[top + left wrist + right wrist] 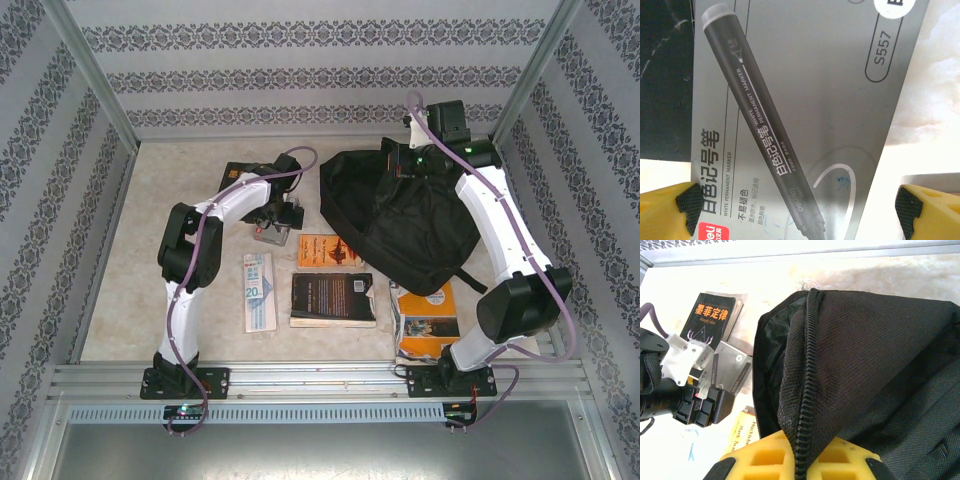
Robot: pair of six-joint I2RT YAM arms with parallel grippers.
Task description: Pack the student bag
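Observation:
The student bag [400,215], a big black fabric backpack, lies at the back right of the table. My right gripper [412,160] is shut on its zippered opening edge [802,460] and holds the flap up, so the bag's [880,340] dark inside shows to the left of the zipper. My left gripper [275,225] hovers low over a grey marker box [270,236]. In the left wrist view that box [805,125] lies between the wide-apart fingertips [687,207], and the left gripper [800,215] is open.
A black book with orange lettering [712,315] lies behind the marker box. An orange book [328,250], a black book [333,298] and a white booklet [258,290] sit mid-table. Another orange book [425,318] lies by the right arm's base. Patterned walls enclose the table.

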